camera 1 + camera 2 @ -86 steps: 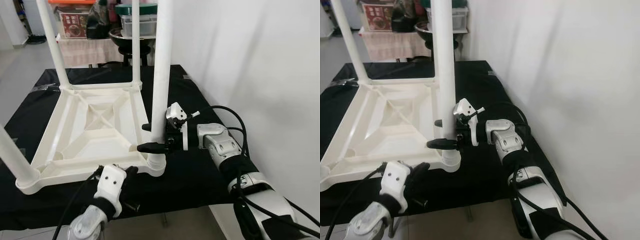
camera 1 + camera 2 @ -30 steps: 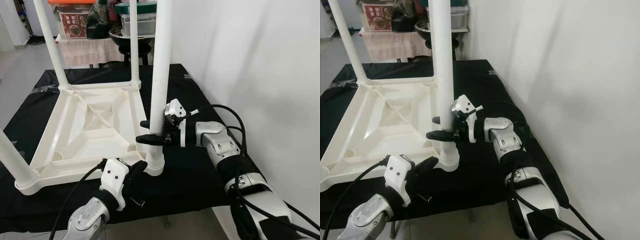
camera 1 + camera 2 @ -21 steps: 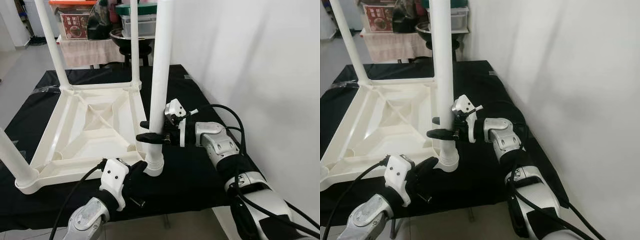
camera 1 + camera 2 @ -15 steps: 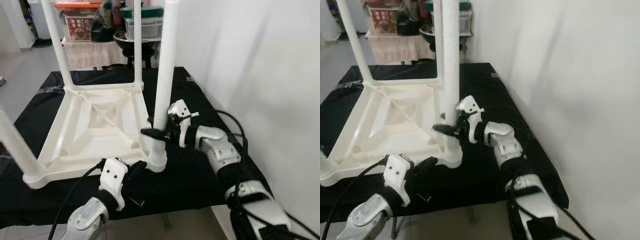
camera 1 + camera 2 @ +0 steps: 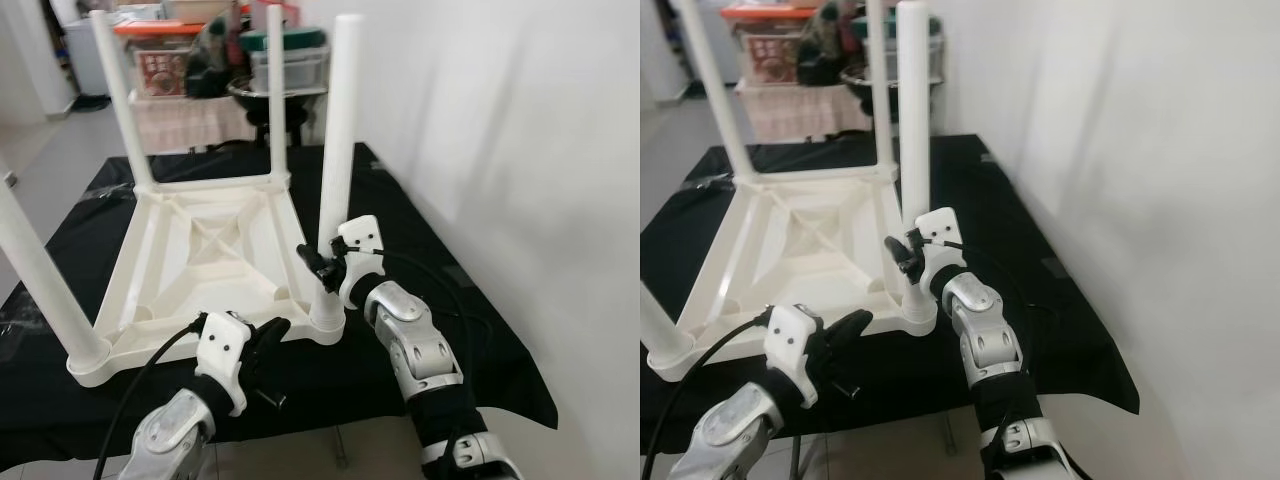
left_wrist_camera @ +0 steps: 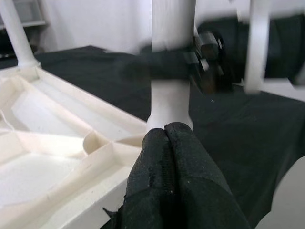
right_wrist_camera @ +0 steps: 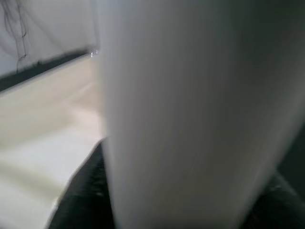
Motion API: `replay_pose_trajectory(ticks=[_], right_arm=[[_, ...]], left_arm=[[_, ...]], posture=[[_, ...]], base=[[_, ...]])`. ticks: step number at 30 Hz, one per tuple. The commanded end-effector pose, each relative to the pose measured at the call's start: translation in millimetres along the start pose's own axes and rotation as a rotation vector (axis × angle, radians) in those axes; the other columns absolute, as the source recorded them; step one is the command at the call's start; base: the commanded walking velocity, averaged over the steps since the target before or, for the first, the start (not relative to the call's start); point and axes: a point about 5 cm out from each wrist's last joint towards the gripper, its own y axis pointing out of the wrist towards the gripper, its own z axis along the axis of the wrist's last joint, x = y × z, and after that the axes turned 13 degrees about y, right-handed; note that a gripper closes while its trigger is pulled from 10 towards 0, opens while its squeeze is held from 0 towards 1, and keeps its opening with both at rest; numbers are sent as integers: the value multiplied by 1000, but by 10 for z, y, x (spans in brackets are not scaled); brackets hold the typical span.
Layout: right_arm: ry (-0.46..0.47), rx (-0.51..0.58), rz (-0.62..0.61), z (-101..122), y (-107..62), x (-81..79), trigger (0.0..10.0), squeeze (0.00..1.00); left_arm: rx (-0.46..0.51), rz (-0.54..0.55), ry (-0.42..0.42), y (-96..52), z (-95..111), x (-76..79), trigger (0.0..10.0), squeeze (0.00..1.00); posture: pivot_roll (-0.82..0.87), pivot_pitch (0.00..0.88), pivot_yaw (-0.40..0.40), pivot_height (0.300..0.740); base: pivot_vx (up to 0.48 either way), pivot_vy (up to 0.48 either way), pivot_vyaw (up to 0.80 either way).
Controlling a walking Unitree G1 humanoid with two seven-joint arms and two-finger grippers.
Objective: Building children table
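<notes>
While lying upside down on the black-draped bench, the white plastic kids' table has its ribbed underside up w/ four round legs upright, long axes vertical. Right gripper is clamped round the near-right leg low down, fingers either side. Left gripper, fingers pressed together, hovers just short of the table corner by that leg's socket. White wall close on the right; open floor to the left.
</notes>
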Motion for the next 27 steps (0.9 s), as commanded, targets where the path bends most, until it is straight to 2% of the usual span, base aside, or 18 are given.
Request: replay_pose_trajectory(ticks=[1, 2, 4, 5, 7, 8, 9, 10, 11, 13, 19, 20, 22, 27], right_arm=[[15, -12, 46, -12, 13, -16, 10000, 1000], [15, -12, 46, -12, 13, -16, 10000, 1000], [1, 9, 194, 114, 24, -32, 10000, 1000], [1, 9, 194, 114, 24, -32, 10000, 1000], [-27, -13, 401, 225, -4, -36, 10000, 1000], [-27, -13, 401, 225, -4, -36, 10000, 1000], [-70, -56, 532, 259, -44, -28, 10000, 0], [-100, -89, 614, 275, -74, -19, 10000, 0], [-100, -89, 614, 275, -74, -19, 10000, 0], [-143, -135, 705, 336, -73, 29, 10000, 0], [-148, -153, 737, 401, -27, 60, 10000, 0], [-133, -156, 758, 444, -3, 70, 0, 0], [-132, -167, 808, 495, 8, 62, 0, 0], [-130, -165, 827, 513, 8, 69, 0, 0]], left_arm=[[-18, 9, -2, -12, -40, -21, 10000, 0], [-18, 9, -2, -12, -40, -21, 10000, 0], [-16, 2, -7, -5, -41, -18, 10000, 0], [-16, 2, -7, -5, -41, -18, 10000, 0], [-16, -4, -10, 3, -42, -12, 10000, 0], [-16, -4, -10, 3, -42, -12, 10000, 0], [-17, -5, -11, 5, -43, -7, 10000, 0], [-17, -6, -11, 6, -44, -4, 10000, 0], [-17, -6, -11, 6, -44, -4, 10000, 0], [-19, -7, -12, 3, -47, 2, 10000, 0], [-21, -6, -12, 2, -50, 5, 10000, 0], [-22, -6, -11, 1, -51, 6, 10000, 0], [-25, -6, -10, -2, -54, 7, 10000, 0], [-26, -8, -11, -3, -55, 9, 10000, 0]], posture=[[19, 0, -40, 740], [19, 0, -40, 740], [17, 0, -44, 740], [17, 0, -44, 740], [21, 0, -46, 740], [21, 0, -46, 740], [27, 0, -50, 740], [27, 0, -50, 740], [27, 0, -50, 740], [45, 0, -61, 740], [51, 0, -61, 740], [57, 0, -61, 740], [57, 0, -57, 740], [57, 0, -56, 740]], base=[[0, 0, 0], [0, 0, 0], [0, 0, 0], [0, 0, 0], [0, 0, 0], [0, 0, 0], [0, 0, 0], [0, 0, 0], [0, 0, 0], [0, 0, 0], [0, 0, 0], [0, 0, 0], [0, 0, 0], [0, 0, 0]])
